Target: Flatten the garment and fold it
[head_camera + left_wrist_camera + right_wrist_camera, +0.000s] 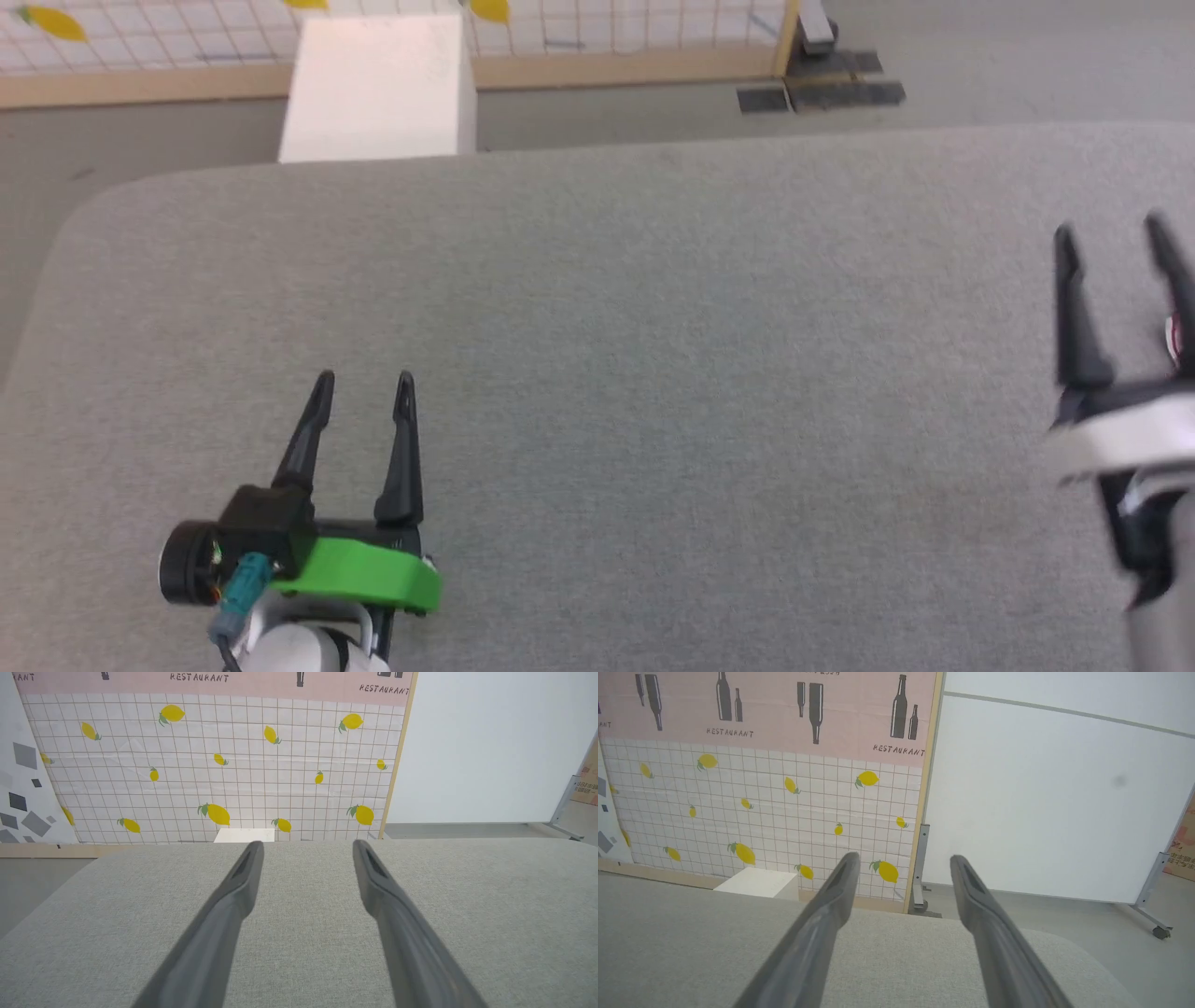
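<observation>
Over the near left part of the grey fabric-covered surface (653, 327) hangs the left pincer (364, 381), its two dark fingers spread wide with nothing between them, a green collar just behind them. At the far right edge of the head view the right pincer (1111, 229) is likewise wide apart and empty, well apart from the left one. A small red-and-white speck (1174, 336) shows beside its outer finger; what it is cannot be told. Where the garment lies cannot be told from these views. Beyond the surface's far edge stands a white box (378, 89) on the floor, in front of a grid-tiled wall panel printed with lemons (233, 765). Next to that panel stands a plain white partition (1041, 802).
</observation>
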Tool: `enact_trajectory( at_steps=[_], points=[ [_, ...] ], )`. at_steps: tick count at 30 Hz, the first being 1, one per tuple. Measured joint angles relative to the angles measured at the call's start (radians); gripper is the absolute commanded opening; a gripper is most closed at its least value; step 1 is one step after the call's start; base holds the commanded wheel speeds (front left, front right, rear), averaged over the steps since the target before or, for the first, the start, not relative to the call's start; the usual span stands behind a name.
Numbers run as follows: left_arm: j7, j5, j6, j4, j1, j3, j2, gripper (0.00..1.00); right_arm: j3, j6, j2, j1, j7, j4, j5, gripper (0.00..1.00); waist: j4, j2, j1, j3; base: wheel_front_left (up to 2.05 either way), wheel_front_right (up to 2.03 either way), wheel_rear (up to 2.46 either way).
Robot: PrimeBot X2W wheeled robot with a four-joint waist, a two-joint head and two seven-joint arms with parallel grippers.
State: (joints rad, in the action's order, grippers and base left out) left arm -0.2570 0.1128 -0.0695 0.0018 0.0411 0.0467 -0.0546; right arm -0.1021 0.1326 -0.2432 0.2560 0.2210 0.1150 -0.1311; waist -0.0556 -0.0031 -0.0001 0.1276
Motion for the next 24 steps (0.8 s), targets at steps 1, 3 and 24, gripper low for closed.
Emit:
enact_trajectory(
  at_steps=[1,3,24],
  points=[
    [0.0,0.0,0.0,0.006,-0.004,0.0,0.0,1.0,-0.004,0.0,0.023,-0.022,0.006,-0.009,-0.002,1.0,0.005,0.0,0.0,-0.007,0.0,0.0,0.0],
    [0.0,-0.012,0.001,0.02,-0.013,0.003,0.0,1.0,-0.007,0.0,0.074,-0.08,0.015,-0.022,0.003,1.0,0.016,0.0,0.0,-0.024,0.0,0.0,0.0],
    [0.0,-0.034,0.018,0.097,-0.061,0.031,0.001,1.0,0.029,0.0,0.19,-0.296,0.035,-0.019,-0.008,1.0,0.063,0.0,0.0,-0.074,0.0,0.0,0.0]
  ],
)
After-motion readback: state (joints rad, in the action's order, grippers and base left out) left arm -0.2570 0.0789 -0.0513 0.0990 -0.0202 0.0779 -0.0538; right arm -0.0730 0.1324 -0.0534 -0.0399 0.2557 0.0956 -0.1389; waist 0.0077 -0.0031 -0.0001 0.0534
